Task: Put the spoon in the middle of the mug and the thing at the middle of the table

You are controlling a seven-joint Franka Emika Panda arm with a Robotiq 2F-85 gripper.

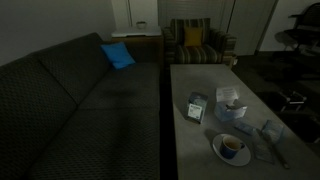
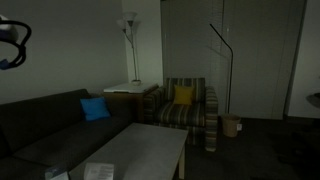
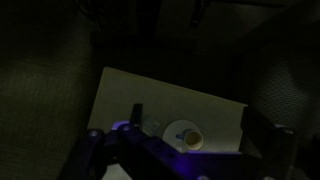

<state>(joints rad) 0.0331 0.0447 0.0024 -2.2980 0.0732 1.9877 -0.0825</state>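
**Wrist view:** plate (image 3: pixel 170 137) lies on the surface directly below the pincer (image 3: pixel 185 150); sofa (image 3: pixel 45 100) lies to the pincer's right (dark, textured fabric).

**Exterior views:** all well apart from the pincer are a blue cushion (image 1: pixel 117 55) on the sofa, a striped armchair (image 2: pixel 188 112) holding a yellow cushion (image 2: pixel 183 96), a floor lamp (image 2: pixel 128 40), a side table (image 2: pixel 135 95) and a pale bin (image 2: pixel 232 124).

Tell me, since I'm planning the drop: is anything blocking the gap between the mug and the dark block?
Nothing visible does. In an exterior view the table between the dark block and the mug looks bare; the pale box stands beside that gap, not in it.
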